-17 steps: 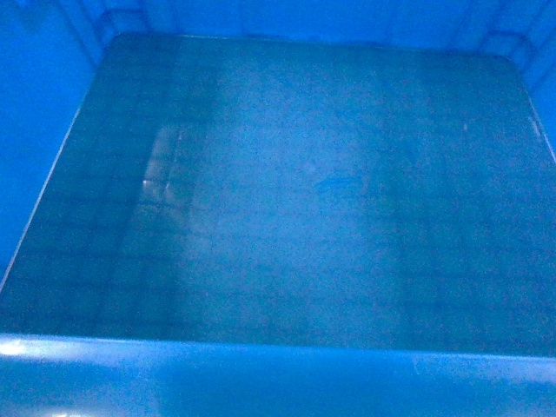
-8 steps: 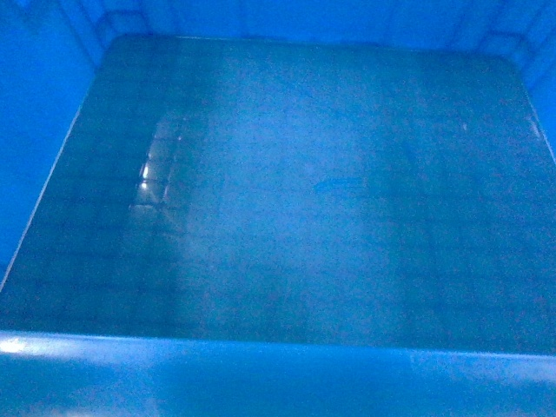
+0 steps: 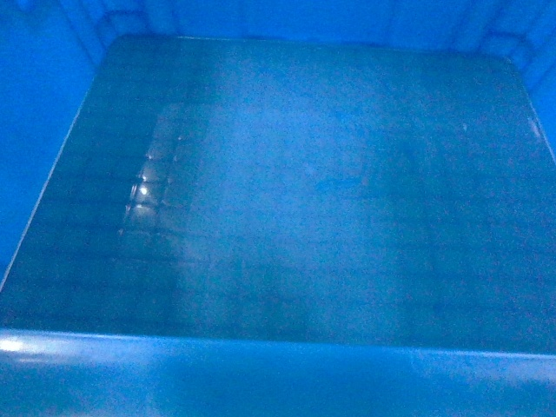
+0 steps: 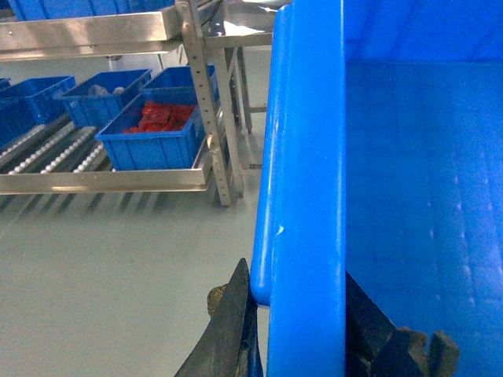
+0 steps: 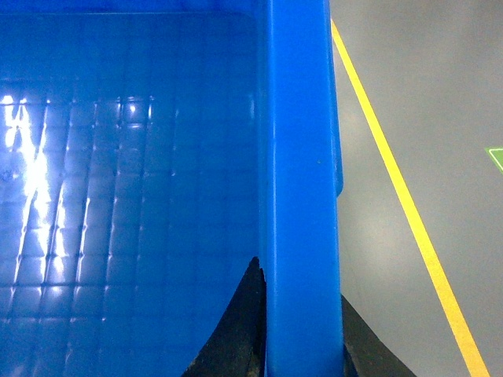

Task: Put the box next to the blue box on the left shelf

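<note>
Box [image 3: 287, 200]: fills the head view.
Left gripper [image 4: 302, 330]: clamped astride the box's side wall.
Right gripper [image 5: 302, 330]: clamped likewise on the opposite wall.
Shelf [image 4: 102, 182]: ahead-left of left gripper, bins [image 4: 153, 141] on it, apparently.

A smooth grey floor [image 4: 118, 275] runs under a steel rack [image 4: 200, 118] with roller shelves carrying blue bins [image 4: 153, 137], one holding what look like red parts [image 4: 161, 116]. A yellow line [image 5: 397, 188] crosses the floor diagonally.

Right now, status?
Left gripper and right gripper clamped on box rims. Box empty. Shelf ahead-left, no obstruction seen.
</note>
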Available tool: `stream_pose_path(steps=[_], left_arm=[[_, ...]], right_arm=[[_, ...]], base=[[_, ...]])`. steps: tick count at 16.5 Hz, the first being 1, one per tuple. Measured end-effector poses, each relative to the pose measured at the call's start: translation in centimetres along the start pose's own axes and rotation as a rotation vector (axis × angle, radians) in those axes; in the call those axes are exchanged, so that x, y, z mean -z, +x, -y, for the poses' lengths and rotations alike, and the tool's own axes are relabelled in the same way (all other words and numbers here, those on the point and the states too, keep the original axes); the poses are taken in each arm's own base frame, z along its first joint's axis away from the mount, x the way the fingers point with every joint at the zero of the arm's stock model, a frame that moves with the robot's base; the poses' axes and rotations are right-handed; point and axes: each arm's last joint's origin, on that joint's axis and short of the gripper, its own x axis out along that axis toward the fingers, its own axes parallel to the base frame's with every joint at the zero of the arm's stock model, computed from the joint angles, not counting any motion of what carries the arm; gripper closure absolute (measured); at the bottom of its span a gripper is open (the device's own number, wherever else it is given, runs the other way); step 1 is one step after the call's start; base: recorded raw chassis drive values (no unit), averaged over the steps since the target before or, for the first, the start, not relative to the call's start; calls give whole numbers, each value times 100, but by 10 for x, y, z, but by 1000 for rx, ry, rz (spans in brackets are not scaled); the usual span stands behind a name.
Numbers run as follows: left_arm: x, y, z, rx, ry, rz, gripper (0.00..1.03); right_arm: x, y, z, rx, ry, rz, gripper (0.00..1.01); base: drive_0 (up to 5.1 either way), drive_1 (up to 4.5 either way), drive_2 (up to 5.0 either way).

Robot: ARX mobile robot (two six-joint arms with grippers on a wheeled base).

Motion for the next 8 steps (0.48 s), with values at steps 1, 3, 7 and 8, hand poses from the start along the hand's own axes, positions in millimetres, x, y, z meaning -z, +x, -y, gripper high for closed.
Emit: stream_pose_path(steps=[1,3,7,8], left_arm=[[0,0,0,0,1,-1,86],[0,0,0,0,-1,1,86],[0,0,0,0,0,0,86],[0,0,0,0,0,0,86]], right_arm=[[0,0,0,1,0,-1,92],[0,0,0,0,0,0,92],[0,0,0,0,0,-2,92],[0,0,0,0,0,-3,92]], base=[[3,407,-402],[6,410,-399],[-5,399,-410],[-2,403,-406]])
